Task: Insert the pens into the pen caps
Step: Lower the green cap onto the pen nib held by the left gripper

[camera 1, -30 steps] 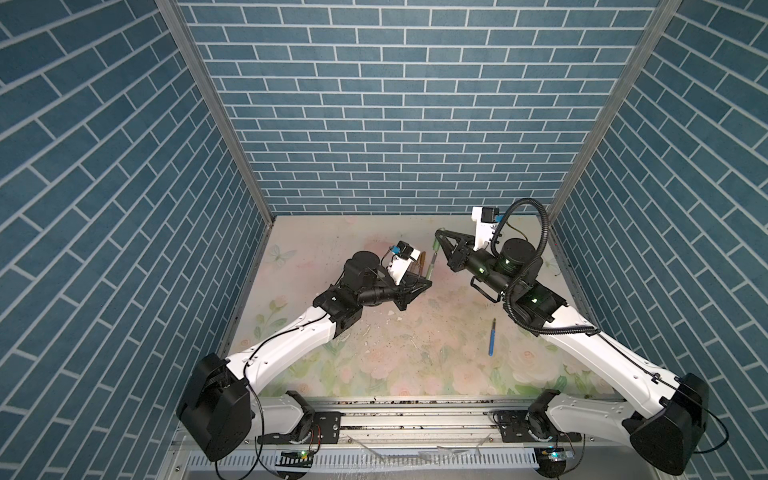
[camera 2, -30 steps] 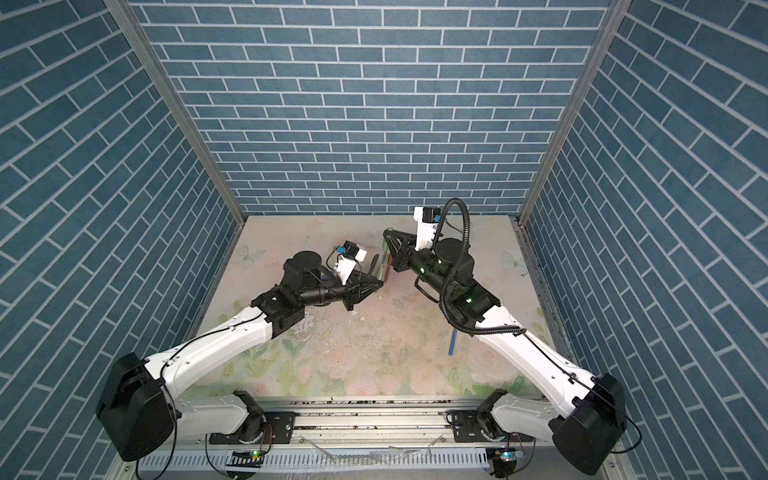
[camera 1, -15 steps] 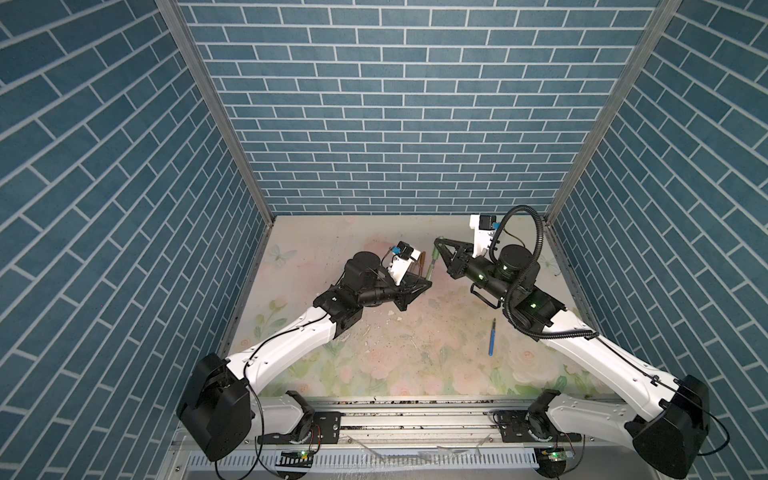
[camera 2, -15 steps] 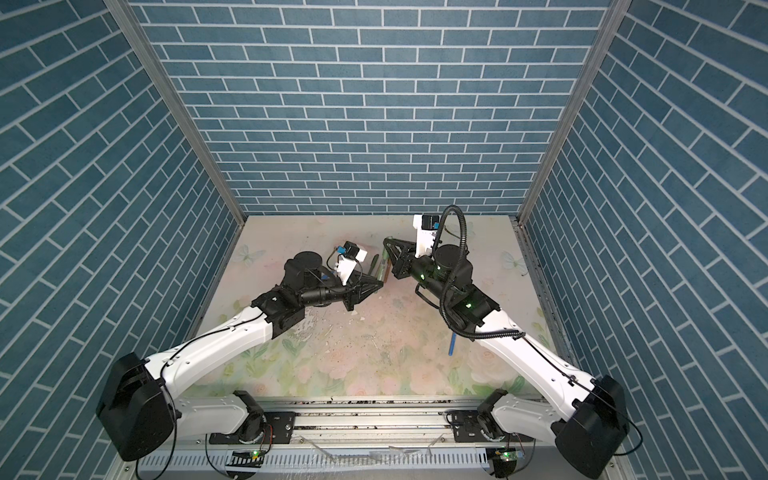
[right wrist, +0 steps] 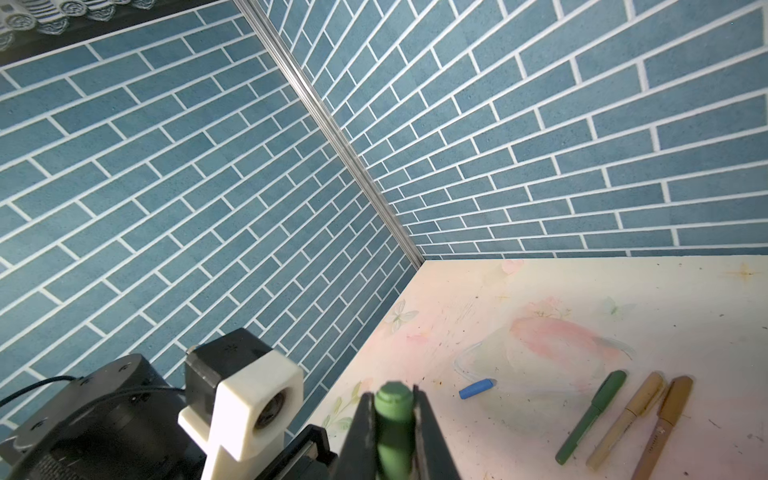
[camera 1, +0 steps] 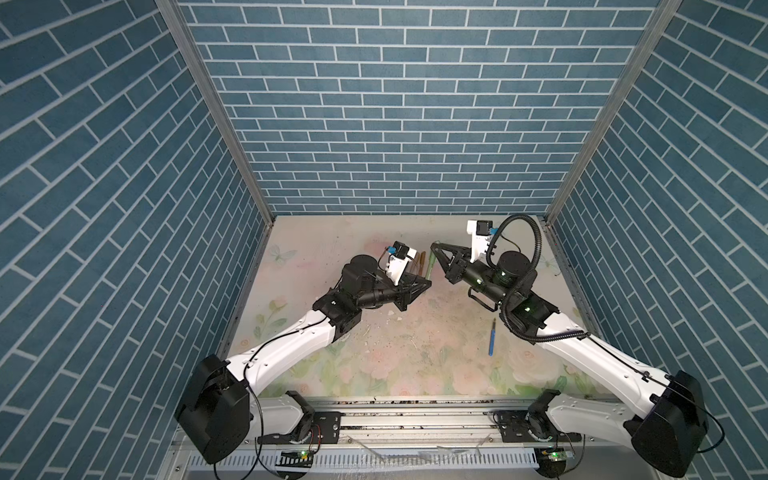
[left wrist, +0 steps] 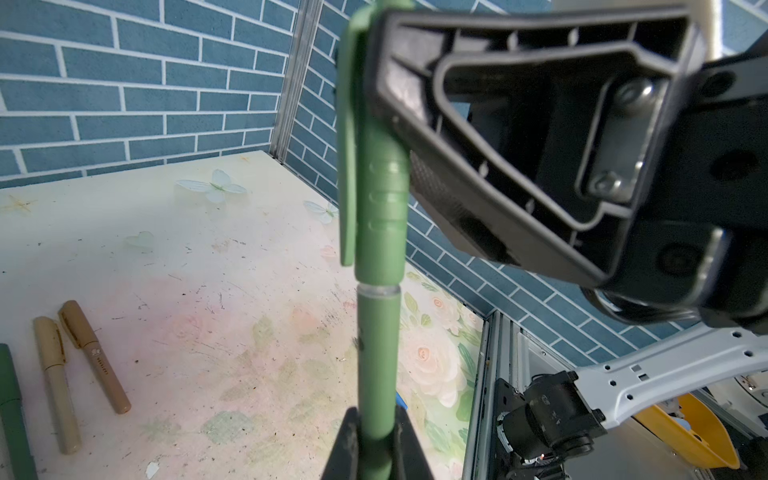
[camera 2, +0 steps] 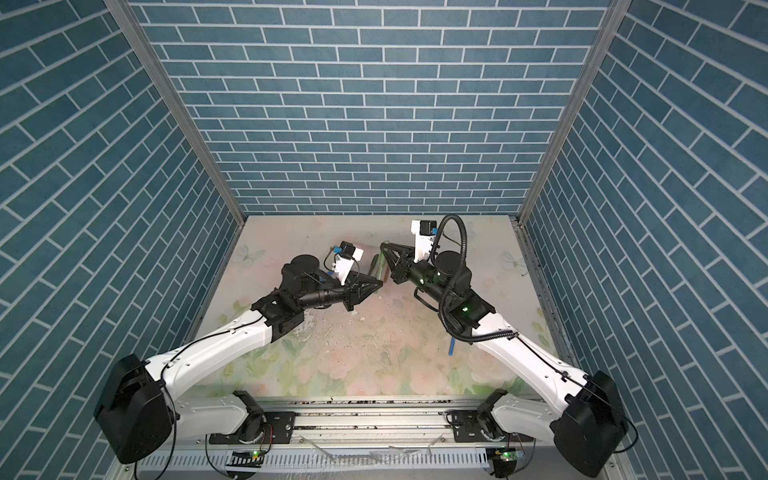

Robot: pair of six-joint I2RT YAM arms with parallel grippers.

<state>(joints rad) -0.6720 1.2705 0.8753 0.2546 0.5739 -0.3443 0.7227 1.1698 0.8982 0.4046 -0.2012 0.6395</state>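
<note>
Your left gripper (camera 1: pixel 420 286) is clamped low on the green pen (left wrist: pixel 376 374), held above mid-table, so a sideways push could lever it off line. Your right gripper (right wrist: pixel 392 401) pinches the green cap (left wrist: pixel 380 208), nearly seated with a thin seam showing. Let go early and it may slip off.

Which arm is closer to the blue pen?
Right. The right arm bends just beside the blue pen, on its right in a top view. The left arm is farther off, to the pen's left.
</note>
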